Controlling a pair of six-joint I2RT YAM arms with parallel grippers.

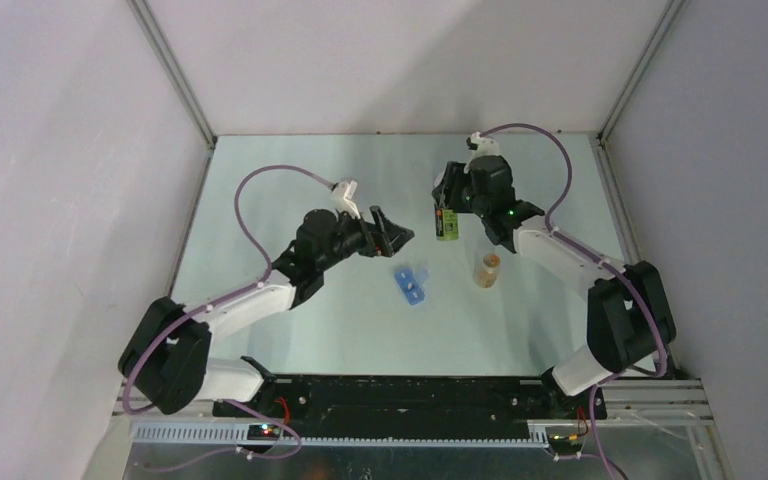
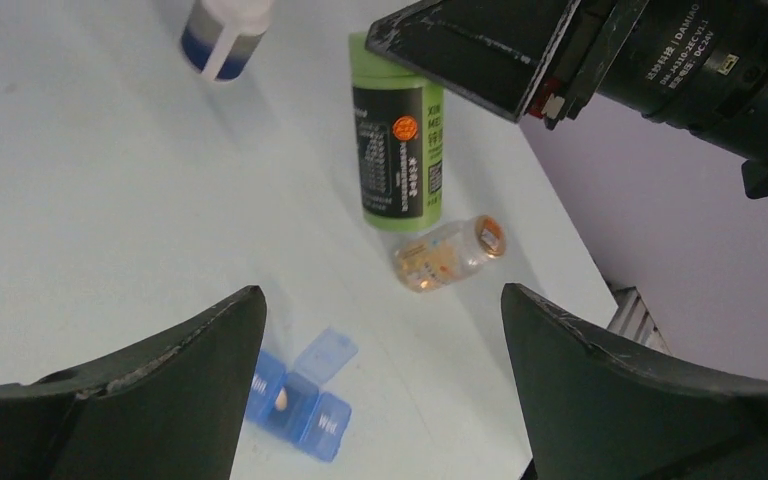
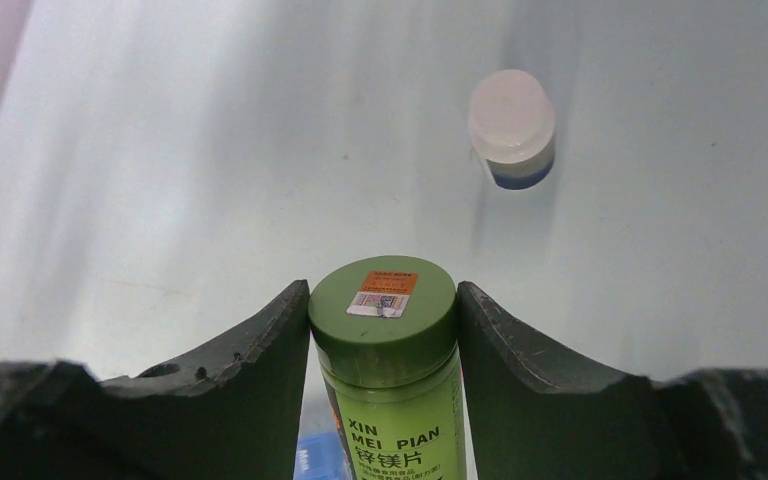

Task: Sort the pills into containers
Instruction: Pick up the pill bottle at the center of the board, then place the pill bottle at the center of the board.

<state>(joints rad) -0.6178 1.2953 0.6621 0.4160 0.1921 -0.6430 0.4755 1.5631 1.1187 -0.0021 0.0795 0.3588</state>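
Right fingers (image 3: 282, 338) are clenched on the cap of the upright green bottle (image 3: 390, 400), one on each side, slightly right of centre on the surface (image 1: 290, 180). Left fingers (image 2: 185, 380) are spread wide and grasp nothing, hanging left of that bottle. Just near them lies the blue pill organizer (image 1: 411, 283), lids up. A clear bottle (image 1: 487, 268) of orange pills stands to its right. A white bottle (image 3: 511, 127) stands farther back.
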